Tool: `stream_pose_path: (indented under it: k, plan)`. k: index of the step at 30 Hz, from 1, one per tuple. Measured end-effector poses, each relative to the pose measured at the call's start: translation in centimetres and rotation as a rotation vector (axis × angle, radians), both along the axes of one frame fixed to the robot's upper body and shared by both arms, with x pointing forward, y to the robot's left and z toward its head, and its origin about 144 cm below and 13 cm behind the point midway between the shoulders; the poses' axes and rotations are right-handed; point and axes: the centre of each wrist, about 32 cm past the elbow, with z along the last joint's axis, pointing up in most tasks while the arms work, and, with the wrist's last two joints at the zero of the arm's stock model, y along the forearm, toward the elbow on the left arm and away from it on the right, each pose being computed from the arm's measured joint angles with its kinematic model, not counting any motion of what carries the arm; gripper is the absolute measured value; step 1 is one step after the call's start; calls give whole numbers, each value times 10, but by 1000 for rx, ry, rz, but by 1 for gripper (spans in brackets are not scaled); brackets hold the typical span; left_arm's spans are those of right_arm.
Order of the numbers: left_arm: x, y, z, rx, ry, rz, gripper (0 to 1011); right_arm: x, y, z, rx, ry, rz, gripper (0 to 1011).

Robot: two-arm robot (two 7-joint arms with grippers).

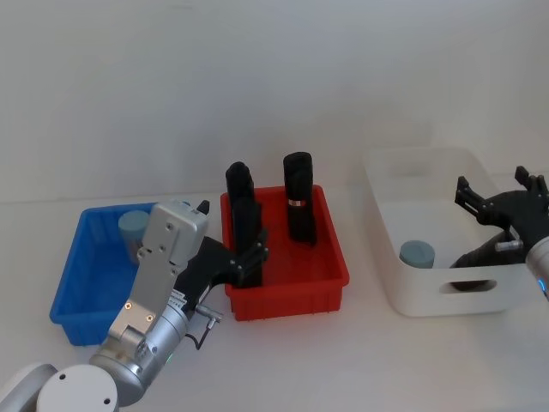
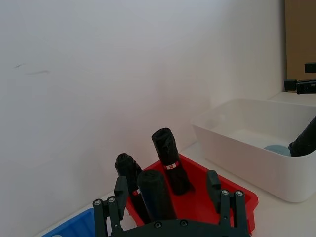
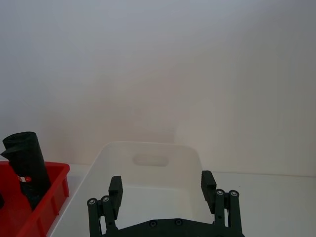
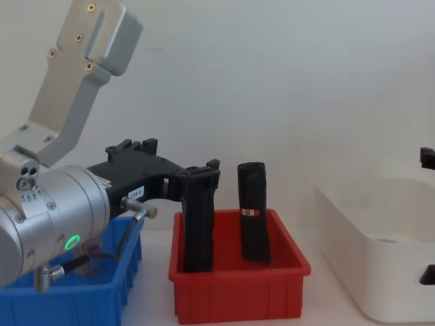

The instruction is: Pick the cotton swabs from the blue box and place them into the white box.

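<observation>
Three bins line a white bench (image 1: 343, 360) set against a pale wall: the blue box (image 1: 81, 292) toward the left edge, a red bin (image 1: 287, 279) in the middle, the white box (image 1: 429, 292) toward the right edge. One of the cotton swabs (image 1: 133, 230), a jar with a pale blue-grey lid, stands in the blue box's far part, partly hidden by the left arm's silver link; another jar (image 1: 418, 254) rests inside the white box near its front-left corner, its lid also visible in the left wrist view (image 2: 277, 148).

The left gripper (image 1: 249, 257) hangs between the blue box and the red bin, near the red bin's left wall, its jaws released and empty, as the left wrist view (image 2: 170, 197) shows. The right gripper (image 1: 502, 199) hovers over the right part of the white box, jaws spread apart with nothing between them, the box's far wall visible beyond them in the right wrist view (image 3: 163, 190).

Three tall black upright objects (image 1: 298, 206) stand in the red bin, one at the far right, two at the left side, seen from the side in the chest view (image 4: 253, 221)
</observation>
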Motion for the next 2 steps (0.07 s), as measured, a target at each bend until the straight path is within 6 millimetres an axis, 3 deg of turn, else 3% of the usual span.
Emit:
stream_pose_path:
  k: [2]
  plan:
    - [0, 0, 0, 0, 0, 0, 1004, 0, 0, 0, 0, 0, 0, 1002]
